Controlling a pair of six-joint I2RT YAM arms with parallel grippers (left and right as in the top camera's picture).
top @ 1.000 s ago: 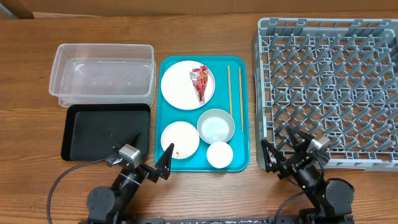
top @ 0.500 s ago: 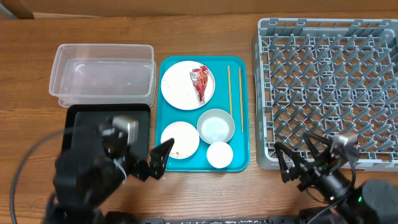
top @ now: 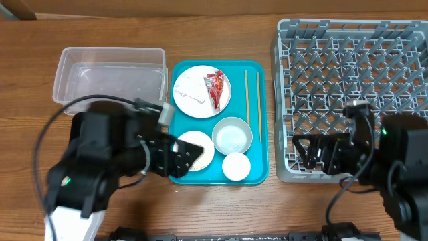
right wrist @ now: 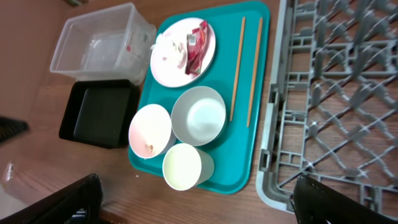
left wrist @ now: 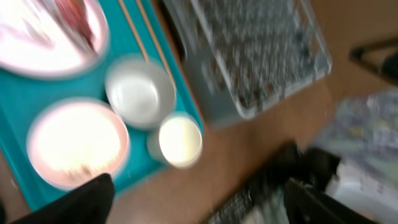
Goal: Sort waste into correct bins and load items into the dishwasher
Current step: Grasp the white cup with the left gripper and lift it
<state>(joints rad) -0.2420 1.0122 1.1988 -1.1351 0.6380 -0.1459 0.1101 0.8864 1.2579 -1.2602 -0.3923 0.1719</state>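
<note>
On the teal tray (top: 257,167) the large plate (top: 195,100) holds the red wrapper (top: 215,88) and a white tissue (top: 190,90). In front of it are the small plate (top: 199,144) with a few food bits, the bowl (top: 232,136) and the cup (top: 236,166). Two chopsticks (top: 246,94) lie along the tray's right side. The clear tub (top: 110,80) is at the left, the grey rack (top: 354,73) at the right. My left gripper (top: 184,155) is open over the small plate's near edge. My right gripper (top: 314,152) is open over the rack's front edge. My left arm hides the black tray overhead.
The right wrist view shows the black tray (right wrist: 99,112) in front of the tub (right wrist: 99,43), the cup (right wrist: 183,167) nearest the table front, and the rack (right wrist: 336,93) close beside the teal tray (right wrist: 242,162). The left wrist view is blurred.
Both arms have risen from the table's front edge. The left arm swung up over the black tray toward the teal tray. The right arm rose over the rack's front edge.
</note>
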